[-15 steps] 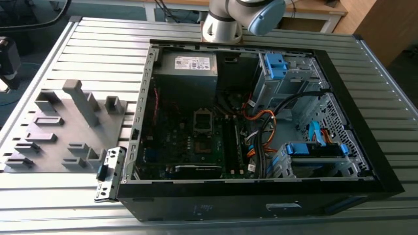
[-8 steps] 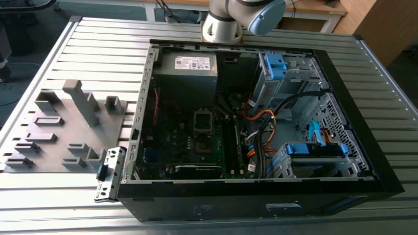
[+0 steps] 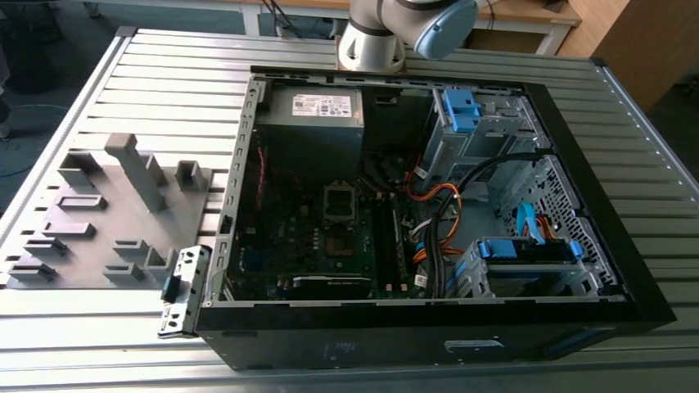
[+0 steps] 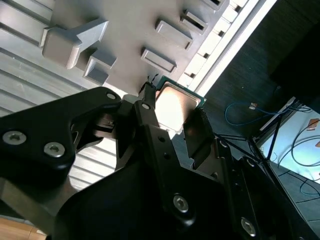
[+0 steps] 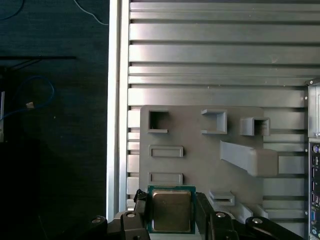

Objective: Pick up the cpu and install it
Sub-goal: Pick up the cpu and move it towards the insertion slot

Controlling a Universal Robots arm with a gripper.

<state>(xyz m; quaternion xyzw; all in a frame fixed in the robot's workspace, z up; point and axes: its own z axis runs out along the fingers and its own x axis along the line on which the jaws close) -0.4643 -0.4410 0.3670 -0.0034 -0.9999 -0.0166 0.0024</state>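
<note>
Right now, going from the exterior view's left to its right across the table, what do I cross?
grey tray → metal bracket at the case corner → motherboard → orange cables → nearer blue drive carrier → black case rim

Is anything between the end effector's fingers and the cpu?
No. In the first wrist view the fingers of the black end effector sit against opposite edges of the small square silvery-topped cpu, above the grey plastic tray.

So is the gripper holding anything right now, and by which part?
The gripper holds the cpu, its fingers pinching two opposite side edges; the metal top is left bare.
</note>
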